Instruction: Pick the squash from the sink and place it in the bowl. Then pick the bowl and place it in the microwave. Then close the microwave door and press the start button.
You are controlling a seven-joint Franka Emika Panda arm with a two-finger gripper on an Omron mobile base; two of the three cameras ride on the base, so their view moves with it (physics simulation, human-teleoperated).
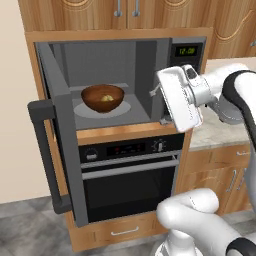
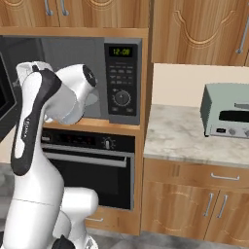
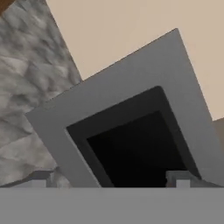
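Open microwave (image 1: pixel 150 75) with its load inside. We are seeing the microwave door (image 1: pixel 62 135) standing swung fully out to the left, its inner face and dark window (image 3: pixel 135 148) lying straight ahead in the hand view, with the jaws standing wide apart and holding nothing. We are judging the door swing to be the main risk now: the gripper (image 1: pixel 161 107) is hanging in front of the cavity mouth, on the side away from the hinge, so the arm must travel round the panel's free edge; a push landing near the hinge would move it little, and a glancing contact could slip off the frame. A door left short of latched would make the start press useless, and the button panel (image 2: pixel 121 80) is crowded, so a neighbouring key could be struck. A careless sweep past the opening could also clip the bowl (image 1: pixel 102 97). That bowl, dark reddish-brown and glossy, is sitting upright on the pale turntable (image 1: pixel 120 110) at the middle of the cavity, and the small yellow squash (image 1: pixel 106 98) is resting inside it.
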